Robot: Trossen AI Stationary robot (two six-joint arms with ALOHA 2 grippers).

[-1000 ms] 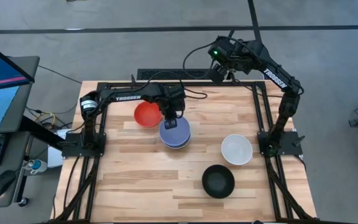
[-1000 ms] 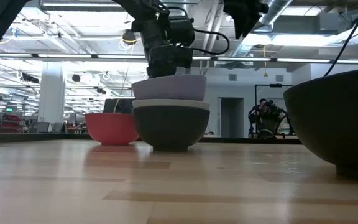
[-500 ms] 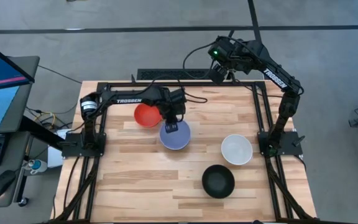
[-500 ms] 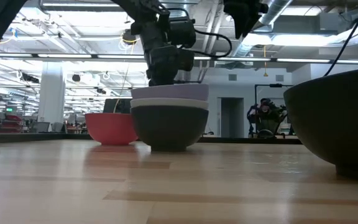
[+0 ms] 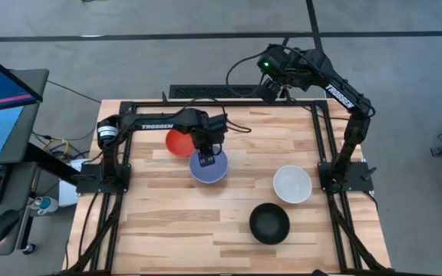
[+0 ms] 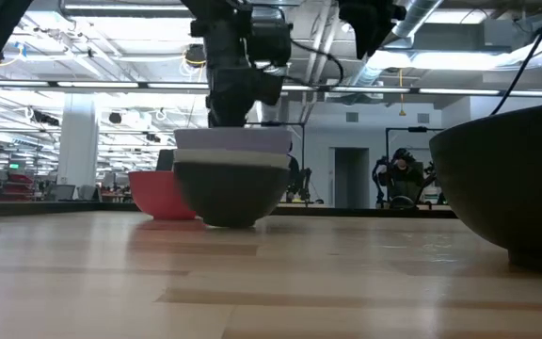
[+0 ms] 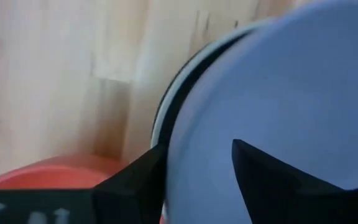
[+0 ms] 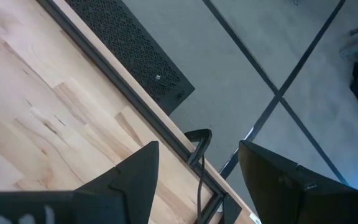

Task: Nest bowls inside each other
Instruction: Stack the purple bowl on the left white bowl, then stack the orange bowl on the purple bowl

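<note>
From above, the left gripper (image 5: 207, 153) sat over the far rim of the light blue bowl (image 5: 209, 169), which topped a stack near the middle of the table (image 5: 167, 230). The red bowl (image 5: 178, 142) lay just beside that stack, on its far left. A white bowl (image 5: 291, 184) stood well apart to the stack's right, and a black bowl (image 5: 269, 223) near and right of it. The right gripper (image 5: 271, 86) waited high beyond the table's far edge.

At table height, the stack (image 6: 231, 179) showed 3 layers: light blue on top, a white rim under it, and black at the bottom. The left gripper (image 6: 229, 105) moved left, and the stack slid with it.

In the left wrist view, 1 finger (image 7: 138, 180) stood outside the light blue bowl's (image 7: 291, 93) wall and the other inside, the jaws narrowly parted around the rim; whether they pinched it I could not tell.

In the right wrist view, the right gripper's (image 8: 197, 180) jaws were wide apart and held nothing.

The risk, as I judged it, was the stack being dragged into the red bowl and knocking it aside, or the top bowl tilting if lifted by 1 edge.
</note>
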